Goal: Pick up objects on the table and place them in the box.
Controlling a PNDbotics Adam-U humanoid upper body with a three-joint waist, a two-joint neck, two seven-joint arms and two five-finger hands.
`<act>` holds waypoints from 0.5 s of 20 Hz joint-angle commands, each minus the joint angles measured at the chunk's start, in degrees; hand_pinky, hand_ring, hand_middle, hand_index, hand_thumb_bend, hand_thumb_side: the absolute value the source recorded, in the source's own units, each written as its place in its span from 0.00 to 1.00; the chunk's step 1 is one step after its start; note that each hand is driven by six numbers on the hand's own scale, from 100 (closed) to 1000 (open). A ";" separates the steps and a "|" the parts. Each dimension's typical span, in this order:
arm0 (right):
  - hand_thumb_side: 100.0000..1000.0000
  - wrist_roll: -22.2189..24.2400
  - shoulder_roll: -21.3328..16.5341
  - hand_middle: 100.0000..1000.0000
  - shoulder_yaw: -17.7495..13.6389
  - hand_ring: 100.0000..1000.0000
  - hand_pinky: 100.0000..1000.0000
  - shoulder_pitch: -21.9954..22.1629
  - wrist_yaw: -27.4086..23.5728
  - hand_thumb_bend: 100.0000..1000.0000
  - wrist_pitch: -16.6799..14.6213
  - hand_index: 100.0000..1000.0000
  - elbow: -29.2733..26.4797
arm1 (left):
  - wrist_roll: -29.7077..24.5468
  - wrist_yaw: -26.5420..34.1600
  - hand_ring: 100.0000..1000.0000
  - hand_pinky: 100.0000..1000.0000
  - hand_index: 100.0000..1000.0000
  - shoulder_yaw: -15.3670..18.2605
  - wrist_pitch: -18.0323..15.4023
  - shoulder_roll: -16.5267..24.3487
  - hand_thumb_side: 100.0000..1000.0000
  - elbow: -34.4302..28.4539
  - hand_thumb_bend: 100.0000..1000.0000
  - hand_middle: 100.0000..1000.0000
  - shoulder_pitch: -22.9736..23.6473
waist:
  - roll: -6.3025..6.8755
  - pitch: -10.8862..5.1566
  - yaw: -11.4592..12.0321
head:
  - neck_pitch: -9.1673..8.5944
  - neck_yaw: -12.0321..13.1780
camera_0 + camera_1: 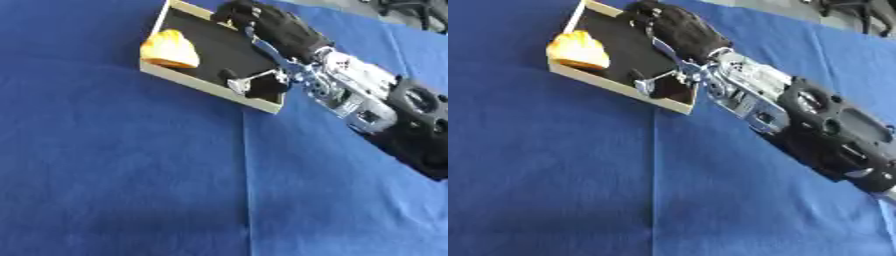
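Reaching right hand (pixel 280 30) over box (pixel 206 85), orange object (pixel 171 49) inside

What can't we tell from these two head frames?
- Right hand: fingers blur at the box's far rim in both views; whether they hold anything is unclear.
- Box: far corner cut off by the top edge.
- Orange-yellow object in the box: too blurred to identify.
- Left hand: in neither view.

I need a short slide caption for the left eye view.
Right hand reaches over the box on the blue cloth; an orange object lies inside.
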 commanded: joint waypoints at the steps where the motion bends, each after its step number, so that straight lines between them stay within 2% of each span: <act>1: 0.19 1.03 -1.14 0.90 -0.79 0.98 0.89 -0.70 2.43 0.25 1.78 0.93 -0.45 | -0.27 0.29 0.71 0.94 0.87 0.09 0.04 0.65 0.53 -0.92 0.00 0.70 -0.56 | 0.60 -1.23 0.00 | -0.55 -0.42; 3: 0.19 0.60 -0.91 0.89 -0.83 0.97 0.88 -0.81 2.64 0.22 2.84 0.93 -0.45 | -0.41 0.34 0.71 0.94 0.87 -0.01 0.03 0.69 0.52 -0.92 0.00 0.70 -0.52 | 0.60 -1.27 0.03 | -0.63 -0.35; 6: 0.16 -2.39 -0.22 0.88 -1.47 0.96 0.86 -1.12 -0.03 0.10 3.15 0.93 -0.45 | -0.59 0.30 0.71 0.94 0.87 0.04 0.26 1.10 0.52 -0.92 0.00 0.70 0.15 | 0.60 -1.69 -0.66 | -0.19 0.67; 8: 0.17 -5.76 -0.16 0.88 -2.96 0.95 0.85 -0.94 -3.82 0.00 2.31 0.94 -0.45 | -0.46 0.15 0.71 0.94 0.87 0.17 0.44 1.53 0.52 -0.92 0.00 0.70 0.48 | 0.60 -2.23 -1.35 | 0.32 1.74; 10: 0.20 -9.89 -0.47 0.88 -5.21 0.94 0.84 -0.20 -8.76 0.00 -0.31 0.93 -0.45 | -0.18 -0.17 0.71 0.94 0.87 0.31 0.61 2.22 0.52 -0.92 0.00 0.70 0.84 | 0.60 -2.98 -2.33 | 0.89 3.63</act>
